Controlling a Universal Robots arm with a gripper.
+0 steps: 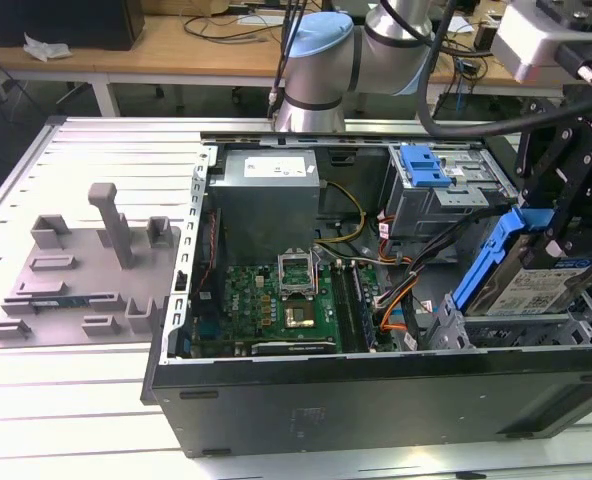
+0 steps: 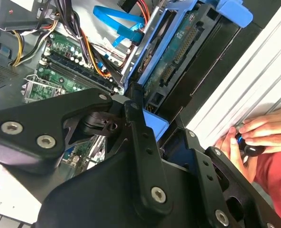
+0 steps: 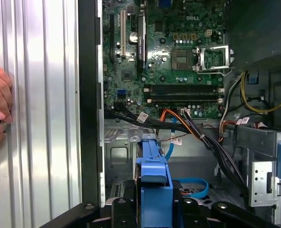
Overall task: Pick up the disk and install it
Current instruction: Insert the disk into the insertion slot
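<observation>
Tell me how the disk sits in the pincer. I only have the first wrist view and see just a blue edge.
Observer: In the exterior view the pincer grips the disk tilted, not flat, with its label facing outward.
Operator: Is it seated in the bay?
Observer: No. Its lower edge is at the metal cage, at the exterior view's right end of the computer case. The rest stands above the cage.
Operator: What is that hand doing?
Observer: In the second wrist view, a person's hands hold a small dark object over the ribbed table, outside the case.
</observation>
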